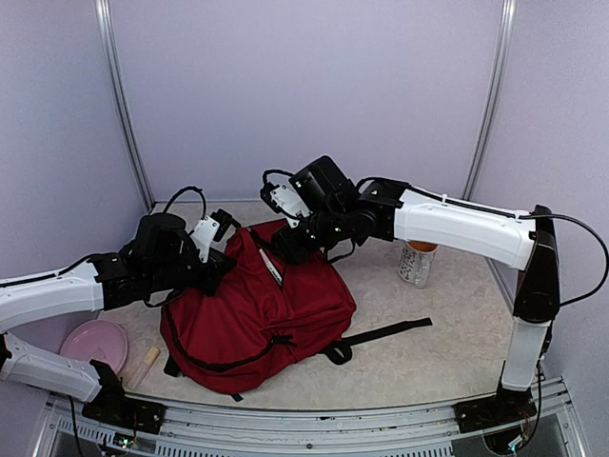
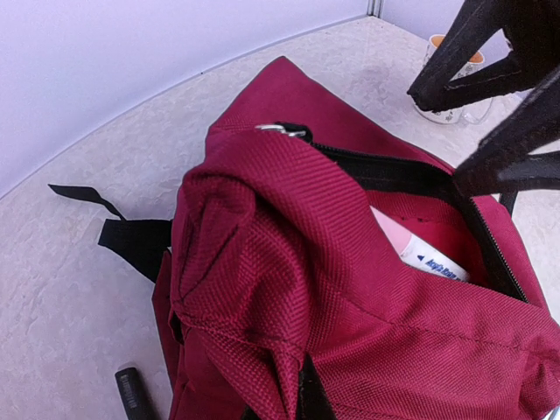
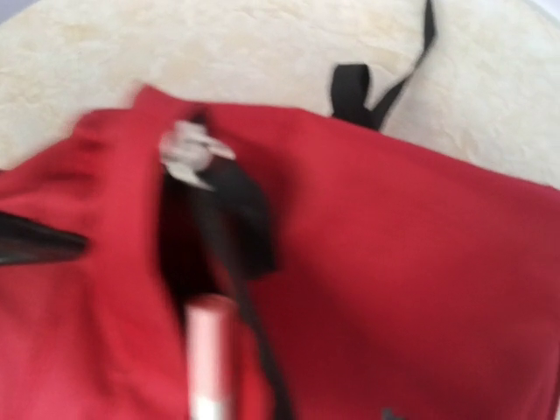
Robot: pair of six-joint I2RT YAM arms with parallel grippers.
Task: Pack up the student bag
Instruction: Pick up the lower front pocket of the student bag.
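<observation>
The student bag (image 1: 276,314) is a dark red backpack lying on the table with its top zipper open. My left gripper (image 1: 217,259) is shut on a fold of the bag's fabric at its top left edge; in the left wrist view the cloth bunches into the jaws (image 2: 302,398). My right gripper (image 1: 290,246) hovers over the opening, and its fingers (image 2: 472,44) show spread apart and empty in the left wrist view. A pink tube with a white label (image 2: 420,255) lies inside the opening and also shows, blurred, in the right wrist view (image 3: 210,359).
A mug-like container (image 1: 417,263) stands right of the bag. A pink plate (image 1: 93,343) and a wooden stick (image 1: 145,366) lie at the front left. A black strap (image 1: 385,333) trails right from the bag. A black marker (image 2: 131,395) lies beside the bag.
</observation>
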